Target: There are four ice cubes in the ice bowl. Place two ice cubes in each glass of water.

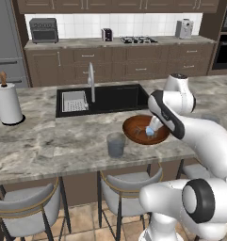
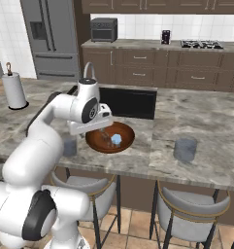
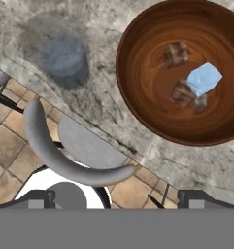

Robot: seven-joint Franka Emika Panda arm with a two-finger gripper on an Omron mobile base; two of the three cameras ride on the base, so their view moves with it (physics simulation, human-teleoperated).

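My gripper (image 2: 108, 132) hangs over the ice bowl (image 2: 95, 141) on the marble counter (image 2: 210, 116) | a pale ice cube (image 2: 116, 139) lies inside | one glass (image 2: 185, 149) stands well to the right (another (image 2: 70, 146) sits behind my arm)

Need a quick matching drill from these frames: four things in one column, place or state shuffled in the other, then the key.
1. ice bowl
2. paper-towel roll
3. hand
4. ice cubes

A. open, over the bowl
B. lying inside the bowl
C. upright at the counter's far left
D. on the counter in front of the sink, between the two glasses

Pairs: 1-D, 2-C, 3-A, 4-B
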